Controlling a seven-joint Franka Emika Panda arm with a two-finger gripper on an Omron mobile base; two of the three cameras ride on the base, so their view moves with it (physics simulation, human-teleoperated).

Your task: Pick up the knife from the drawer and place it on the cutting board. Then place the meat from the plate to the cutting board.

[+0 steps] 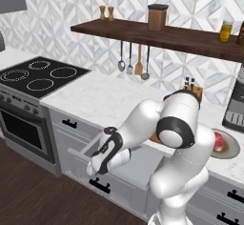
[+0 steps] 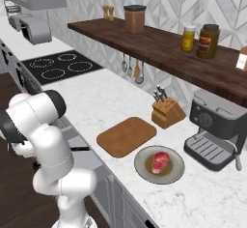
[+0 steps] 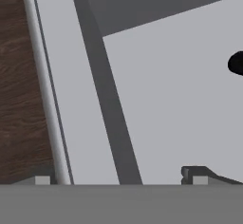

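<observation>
My gripper (image 1: 94, 168) is wide open and holds nothing. It hangs over the wide light grey drawer (image 1: 138, 164), which is pulled out. A black tip of the slim knife (image 3: 236, 63) lies on the drawer floor. The flat brown wooden cutting board (image 2: 126, 135) lies near the counter's front edge, beside the round grey-green plate (image 2: 143, 166) with the red meat (image 2: 161, 161).

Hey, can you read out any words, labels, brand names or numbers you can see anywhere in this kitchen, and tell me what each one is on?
No text can be read in any view.
Dark jar on the shelf: has a red and white label, too blurred to read.
Yellow jar beside it: pale label, too blurred to read.
Coffee machine: no legible marking.
</observation>
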